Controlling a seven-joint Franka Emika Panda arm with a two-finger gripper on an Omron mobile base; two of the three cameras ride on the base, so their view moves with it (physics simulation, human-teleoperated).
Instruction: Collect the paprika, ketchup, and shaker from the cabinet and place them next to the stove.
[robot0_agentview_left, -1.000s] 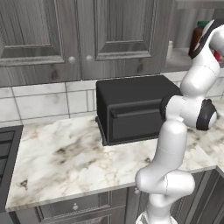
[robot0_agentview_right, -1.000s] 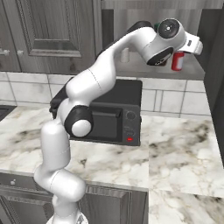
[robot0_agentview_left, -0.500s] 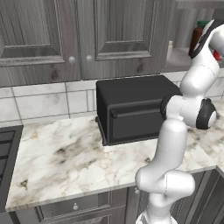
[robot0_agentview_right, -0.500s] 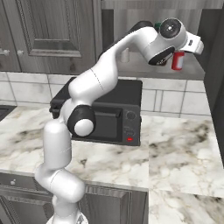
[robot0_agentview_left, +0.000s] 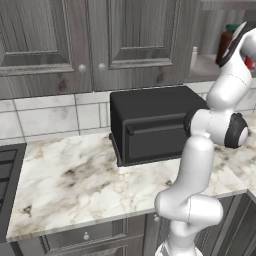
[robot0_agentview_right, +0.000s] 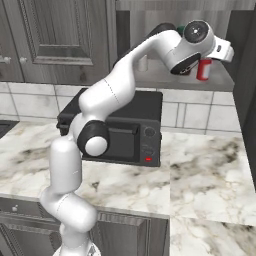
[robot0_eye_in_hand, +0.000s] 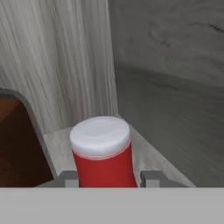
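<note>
- The ketchup (robot0_eye_in_hand: 103, 155), a bright red bottle with a flat white cap, is standing upright on the cabinet (robot0_eye_in_hand: 78, 65) shelf, close to the plank back and the side wall.
- The gripper (robot0_eye_in_hand: 109, 178) is clenching the ketchup, one grey finger pressing each side of its red body.
- The paprika (robot0_agentview_left: 226, 42), a reddish-brown jar with a green lid, is sitting further in on the same shelf.
- The shaker (robot0_agentview_left: 194, 57), slim and whitish, is standing left of it, above the black toaster oven (robot0_agentview_left: 155, 129).

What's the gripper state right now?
Gripper: closed on the ketchup, inside the cabinet.
</note>
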